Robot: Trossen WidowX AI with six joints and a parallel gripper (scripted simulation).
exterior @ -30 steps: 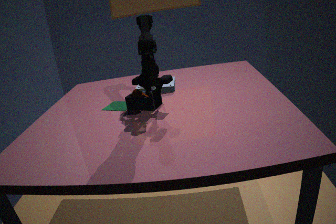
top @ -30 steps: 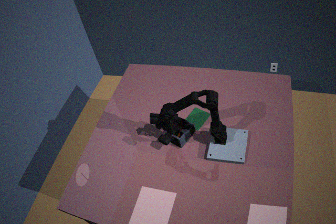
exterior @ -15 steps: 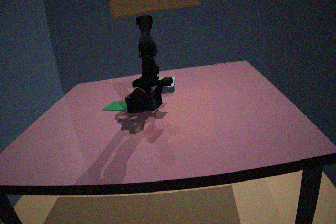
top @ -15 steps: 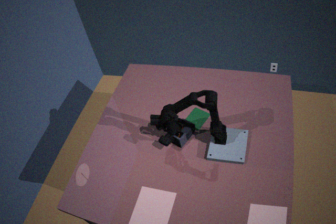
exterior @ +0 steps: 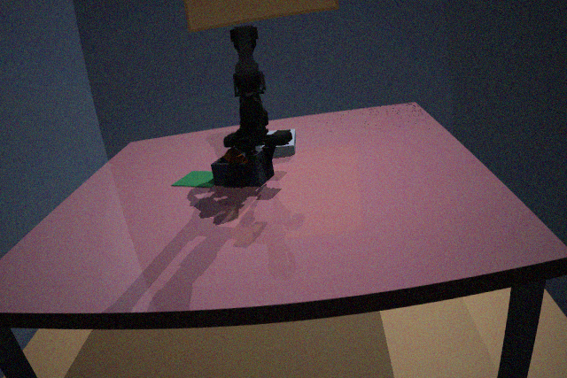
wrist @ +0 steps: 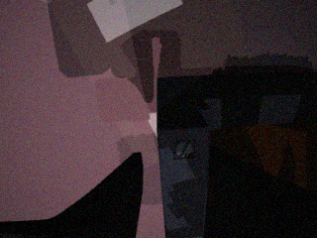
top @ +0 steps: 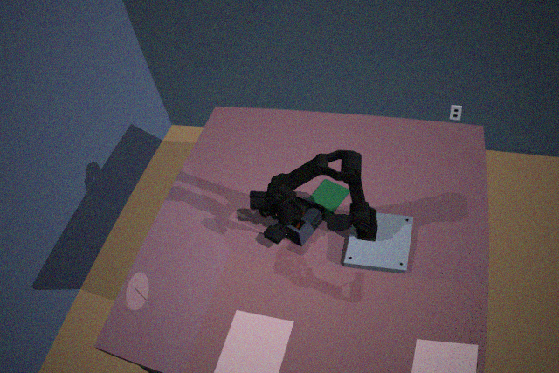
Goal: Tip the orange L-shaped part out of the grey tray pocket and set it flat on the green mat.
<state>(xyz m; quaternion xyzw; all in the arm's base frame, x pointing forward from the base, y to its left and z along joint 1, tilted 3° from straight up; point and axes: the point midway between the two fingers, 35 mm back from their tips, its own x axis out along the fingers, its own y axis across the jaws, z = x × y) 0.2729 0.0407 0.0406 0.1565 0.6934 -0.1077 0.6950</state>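
Observation:
The grey tray (top: 309,231) (exterior: 229,176) (wrist: 185,203) stands on the pink table as a dark, box-like block. The orange part (top: 299,224) (exterior: 235,156) (wrist: 282,141) is mostly hidden by the arm and in deep shadow. In the exterior view some of it shows at the rim, seemingly tilted, but its exact pose cannot be told. My gripper (wrist: 173,157) is partly open, low over the tray, with nothing seen held between its fingers. Its right finger is lost against the dark tray, so contact with the part cannot be told. The green mat (top: 331,195) (exterior: 194,178) lies flat beside the tray.
The black arm rises from a pale plate (top: 379,252) with dark holes, right of the tray in the top view. Pale rectangles (top: 257,339) (top: 445,355) (wrist: 134,17) and a pale disc (top: 137,290) show on the table. The arm's shadows darken the tray area.

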